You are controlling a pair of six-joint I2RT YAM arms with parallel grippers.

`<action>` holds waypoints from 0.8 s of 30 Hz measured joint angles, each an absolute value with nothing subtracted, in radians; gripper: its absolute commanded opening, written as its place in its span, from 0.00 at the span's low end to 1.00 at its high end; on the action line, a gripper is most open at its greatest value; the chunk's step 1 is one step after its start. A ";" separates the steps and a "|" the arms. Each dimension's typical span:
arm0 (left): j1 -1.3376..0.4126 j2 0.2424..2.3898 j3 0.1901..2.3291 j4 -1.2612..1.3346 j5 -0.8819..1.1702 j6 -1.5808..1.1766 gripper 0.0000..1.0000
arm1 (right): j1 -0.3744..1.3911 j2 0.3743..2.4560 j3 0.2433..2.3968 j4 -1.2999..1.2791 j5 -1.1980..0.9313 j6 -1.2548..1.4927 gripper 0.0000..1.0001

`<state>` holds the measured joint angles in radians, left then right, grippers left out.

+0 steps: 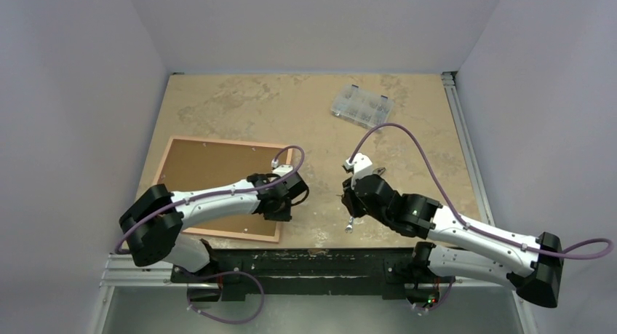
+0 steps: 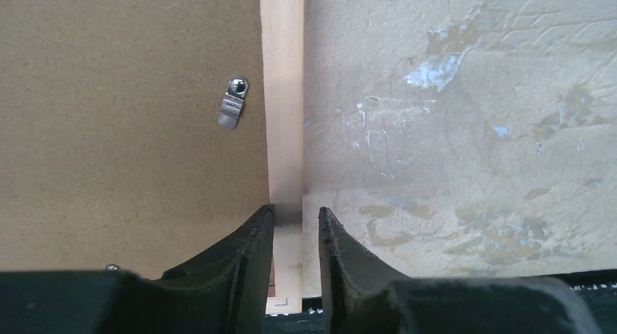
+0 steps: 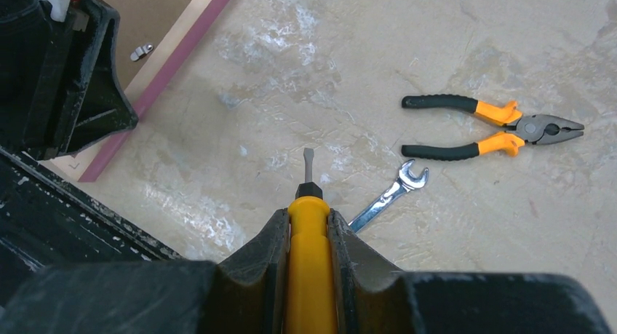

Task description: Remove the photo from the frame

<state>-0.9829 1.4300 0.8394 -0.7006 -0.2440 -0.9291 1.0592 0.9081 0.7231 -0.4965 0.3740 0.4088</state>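
Between my open left fingers [image 2: 247, 261] lay the frame rail [image 2: 284, 94]; left of them the photo's backing board [image 2: 109, 130] seemed stiff and light, liftable by an edge. My right fingers [image 3: 255, 254] gripped a screwdriver [image 3: 311, 276].

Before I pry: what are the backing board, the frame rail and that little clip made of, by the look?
The backing board looks like brown fibreboard: matte, finely speckled, no grain. The frame rail seems to be pale wood, smooth and unpainted on this face. The clip is bright metal, probably steel: it glints.
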 measured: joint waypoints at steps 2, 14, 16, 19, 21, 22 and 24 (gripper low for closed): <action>-0.983 1.448 0.848 -0.708 -0.254 -0.932 0.20 | 1.059 0.903 0.709 -0.491 0.369 0.414 0.00; -0.967 1.589 0.985 -0.689 -0.237 -0.934 0.03 | 1.059 0.820 0.676 -0.488 0.368 0.456 0.00; -0.936 1.642 1.037 -0.649 -0.179 -0.936 0.02 | 1.059 0.807 0.676 -0.495 0.368 0.463 0.00; -0.863 1.753 1.155 -0.586 -0.064 -0.947 0.02 | 1.059 0.791 0.676 -0.511 0.373 0.472 0.00; -0.818 1.835 1.258 -0.559 -0.010 -0.949 0.07 | 1.059 0.788 0.677 -0.519 0.376 0.479 0.00; -0.799 1.869 1.306 -0.539 0.012 -0.945 0.13 | 1.059 0.788 0.677 -0.524 0.376 0.482 0.00; -0.772 1.897 1.370 -0.508 0.030 -0.939 0.26 | 1.059 0.793 0.682 -0.541 0.376 0.489 0.00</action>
<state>-0.7715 1.8969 1.3697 -0.5079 0.0296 -0.9390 1.0592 0.7933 0.6823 -0.5407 0.3756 0.4892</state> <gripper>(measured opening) 0.066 0.173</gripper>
